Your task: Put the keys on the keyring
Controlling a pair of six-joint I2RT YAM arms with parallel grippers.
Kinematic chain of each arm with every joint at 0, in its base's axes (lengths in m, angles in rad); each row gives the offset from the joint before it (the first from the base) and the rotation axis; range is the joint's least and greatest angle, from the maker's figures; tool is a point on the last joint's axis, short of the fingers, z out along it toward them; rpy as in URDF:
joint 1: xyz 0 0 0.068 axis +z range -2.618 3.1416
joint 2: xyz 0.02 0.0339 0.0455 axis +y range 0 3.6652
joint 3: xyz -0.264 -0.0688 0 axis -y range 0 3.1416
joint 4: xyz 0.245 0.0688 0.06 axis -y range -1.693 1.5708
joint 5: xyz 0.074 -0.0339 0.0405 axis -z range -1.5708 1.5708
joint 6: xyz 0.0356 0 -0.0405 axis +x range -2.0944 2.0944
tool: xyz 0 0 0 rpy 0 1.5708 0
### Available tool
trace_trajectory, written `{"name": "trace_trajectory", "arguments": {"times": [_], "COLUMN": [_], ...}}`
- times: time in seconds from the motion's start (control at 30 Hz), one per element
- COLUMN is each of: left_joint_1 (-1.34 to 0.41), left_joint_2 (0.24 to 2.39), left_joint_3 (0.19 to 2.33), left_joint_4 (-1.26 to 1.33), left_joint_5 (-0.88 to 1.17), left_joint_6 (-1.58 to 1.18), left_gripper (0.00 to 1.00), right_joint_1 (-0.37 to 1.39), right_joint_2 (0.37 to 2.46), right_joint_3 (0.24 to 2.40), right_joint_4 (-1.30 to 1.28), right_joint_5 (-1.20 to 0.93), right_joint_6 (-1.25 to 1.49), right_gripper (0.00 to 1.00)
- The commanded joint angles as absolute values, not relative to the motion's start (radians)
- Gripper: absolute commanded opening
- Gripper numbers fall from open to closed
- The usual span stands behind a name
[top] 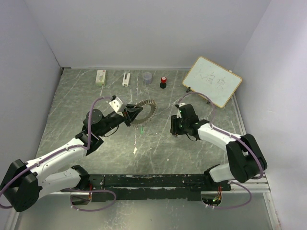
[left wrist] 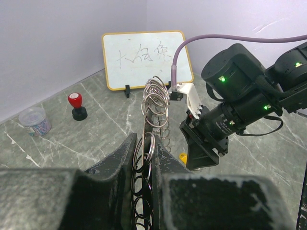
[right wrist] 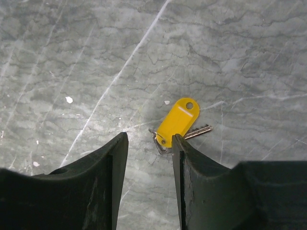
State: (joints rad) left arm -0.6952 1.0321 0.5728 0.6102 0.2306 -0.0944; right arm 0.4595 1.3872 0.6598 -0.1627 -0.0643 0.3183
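Note:
The keyring, a large thin metal ring crowded with small silvery split rings, is held up off the table with my left gripper shut on its rim. In the left wrist view the ring rises edge-on from between the closed jaws of the left gripper. A yellow key with a tag and a metal blade lies flat on the table. My right gripper hovers open just over it, its right fingertip beside the tag's near end, nothing between the jaws. A tiny green key lies below the ring.
A whiteboard leans at the back right. Along the back edge stand a red-topped black knob, a small grey cup and two white boxes. The two grippers are close together mid-table.

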Motion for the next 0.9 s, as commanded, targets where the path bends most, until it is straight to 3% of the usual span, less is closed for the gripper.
{"name": "trace_trajectory", "arguments": {"times": [0.0, 0.2, 0.87], "left_joint_1": [-0.686, -0.684, -0.679], "left_joint_2": [1.023, 1.02, 1.016], "left_joint_3": [0.568, 0.568, 0.565], "left_joint_4": [0.683, 0.681, 0.677], "left_joint_5": [0.24, 0.239, 0.241], "left_joint_6": [-0.1, -0.098, -0.1], "left_gripper": [0.07, 0.07, 0.07], "right_joint_1": [0.456, 0.455, 0.456], "right_joint_2": [1.422, 1.44, 1.442], "right_joint_3": [0.647, 0.651, 0.653], "right_joint_4": [-0.127, -0.118, -0.13], "right_joint_5": [-0.066, -0.064, -0.056], "right_joint_6": [0.299, 0.294, 0.296], "right_gripper": [0.41, 0.39, 0.04]}}
